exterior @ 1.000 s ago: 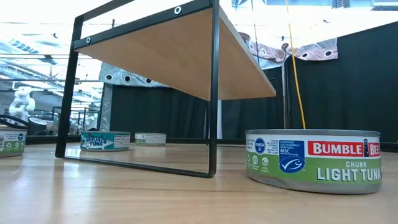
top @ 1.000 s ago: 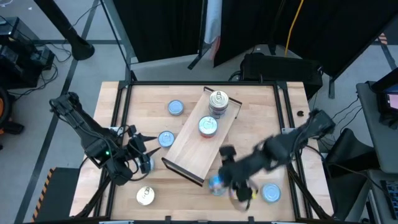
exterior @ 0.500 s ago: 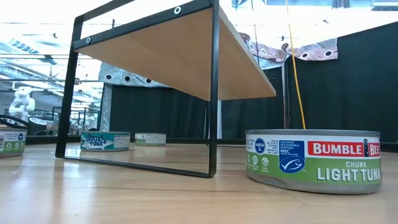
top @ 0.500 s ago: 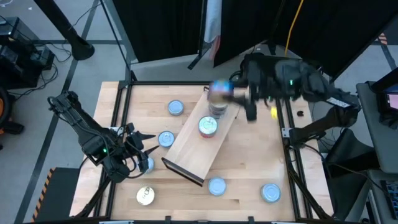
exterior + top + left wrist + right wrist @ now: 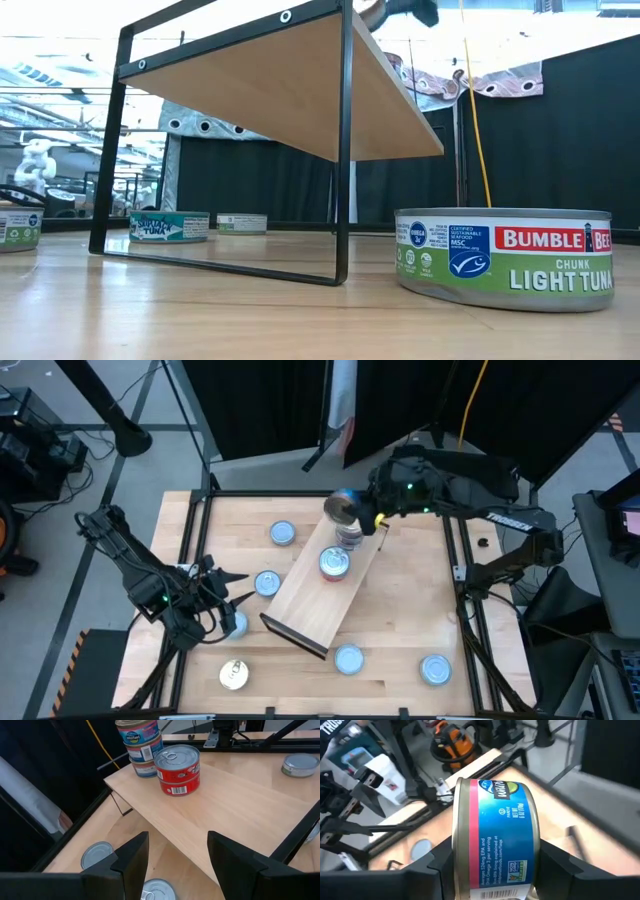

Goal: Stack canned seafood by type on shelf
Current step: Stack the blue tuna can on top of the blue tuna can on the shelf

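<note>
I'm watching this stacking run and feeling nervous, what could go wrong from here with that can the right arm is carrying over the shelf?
1. The right gripper holds a blue-and-pink tin on its side; if it isn't turned flat before release, it may roll off the shelf.
2. The stack at the shelf's far end is already several tins tall; a nudge could topple it.
3. The red tins stand close beside that stack, so a toppling stack could strike them.

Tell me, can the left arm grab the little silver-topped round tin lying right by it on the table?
Probably yes. The left gripper stands open and empty, and the silver-topped round tin lies close in front of it on the wooden tabletop with nothing between them.
</note>
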